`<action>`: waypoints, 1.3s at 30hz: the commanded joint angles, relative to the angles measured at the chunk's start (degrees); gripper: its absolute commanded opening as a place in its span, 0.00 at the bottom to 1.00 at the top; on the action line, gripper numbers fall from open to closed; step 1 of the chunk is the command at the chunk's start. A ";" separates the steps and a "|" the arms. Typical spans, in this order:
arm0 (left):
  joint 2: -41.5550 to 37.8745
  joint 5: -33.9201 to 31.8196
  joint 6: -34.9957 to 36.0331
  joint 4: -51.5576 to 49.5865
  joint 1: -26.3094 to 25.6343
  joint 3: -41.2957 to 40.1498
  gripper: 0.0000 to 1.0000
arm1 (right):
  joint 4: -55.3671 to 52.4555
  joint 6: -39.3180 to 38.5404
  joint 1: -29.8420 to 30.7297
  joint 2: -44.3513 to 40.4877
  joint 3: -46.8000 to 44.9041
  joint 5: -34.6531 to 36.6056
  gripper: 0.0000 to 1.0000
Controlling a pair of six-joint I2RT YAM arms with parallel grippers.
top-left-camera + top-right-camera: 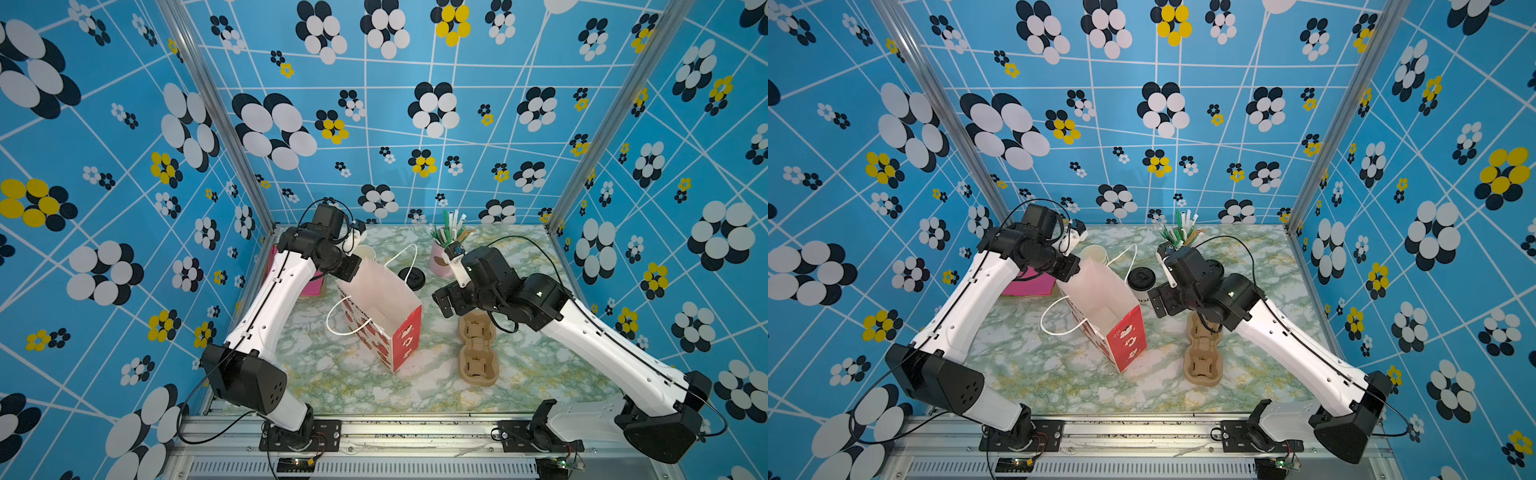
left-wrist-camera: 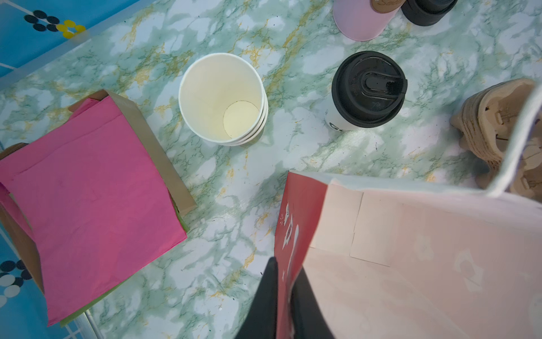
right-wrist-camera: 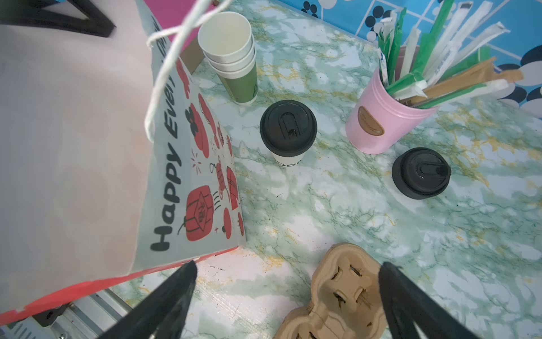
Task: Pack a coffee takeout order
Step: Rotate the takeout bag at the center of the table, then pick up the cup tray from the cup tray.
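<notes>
An open paper bag [image 1: 407, 336] [image 1: 1127, 336] with red side walls stands mid-table. My left gripper [image 2: 286, 264] is shut on the rim of its red side wall [image 2: 296, 223], one finger inside and one outside. The pale cup with a black lid [image 2: 368, 89] [image 3: 288, 126] stands just behind the bag. A brown pulp cup holder [image 1: 478, 349] [image 3: 337, 293] lies right of the bag. My right gripper [image 3: 289, 265] [image 1: 442, 301] hangs open above the table between bag and holder, holding nothing. Pink napkins [image 2: 88, 205] lie flat in a brown tray at the left. White-wrapped straws [image 3: 457, 38] stand in a pink tin [image 3: 378, 123].
A stack of lidless paper cups [image 2: 220, 97] [image 3: 228, 44] stands behind the bag, near the napkins. A lone black lid [image 3: 421, 173] lies beside the pink tin. The bag's white cord handles [image 1: 345, 324] stick up and out from its rim. Patterned walls close in the table on three sides.
</notes>
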 commanded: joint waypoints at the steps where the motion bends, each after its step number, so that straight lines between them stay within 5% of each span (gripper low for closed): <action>1: 0.12 -1.41 -1.46 0.32 1.14 0.63 0.07 | -1.00 3.95 -2.01 -2.11 -2.03 -1.32 0.99; 20: -5.67 1.68 -5.64 2.44 4.27 -5.94 0.07 | -1.77 22.15 -9.22 -5.06 -20.38 -2.03 0.98; 39: -6.59 2.55 -5.93 3.25 4.55 -7.39 0.06 | -0.55 25.37 -9.36 1.89 -26.08 -2.83 0.57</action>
